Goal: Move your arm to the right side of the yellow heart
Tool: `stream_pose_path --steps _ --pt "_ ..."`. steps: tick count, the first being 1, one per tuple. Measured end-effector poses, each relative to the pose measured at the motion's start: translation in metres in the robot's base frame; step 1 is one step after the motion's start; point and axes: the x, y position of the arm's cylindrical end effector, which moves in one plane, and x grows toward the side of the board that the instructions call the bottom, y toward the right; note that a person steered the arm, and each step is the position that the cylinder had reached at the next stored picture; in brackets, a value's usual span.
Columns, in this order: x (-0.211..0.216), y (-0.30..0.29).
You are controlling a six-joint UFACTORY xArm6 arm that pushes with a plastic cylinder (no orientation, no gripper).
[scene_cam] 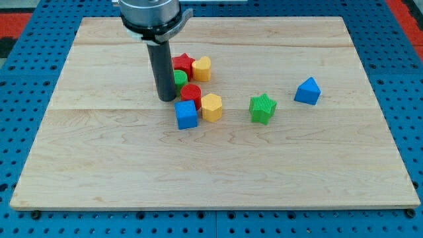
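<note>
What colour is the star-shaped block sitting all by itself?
Green: the green star, seen in the camera view.

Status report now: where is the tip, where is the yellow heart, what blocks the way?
My tip at cluster's left, beside green block. Yellow heart block at cluster's upper right, untouched. Red star block between them; heart's right side open.

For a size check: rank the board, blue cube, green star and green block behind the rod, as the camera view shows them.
1. Board.
2. Blue cube and green star: look alike, no ranking.
3. Green block: smallest showing, but my rod hides part.
</note>
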Motion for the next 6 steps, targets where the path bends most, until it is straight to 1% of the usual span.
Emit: stream_pose_path --steps 1,3,4,5,6 --pt "-0.006 0.006" --pt "-0.001 -0.026" --pt "-0.076 -0.052" --pt "-0.171 0.001" --pt "-0.164 0.063"
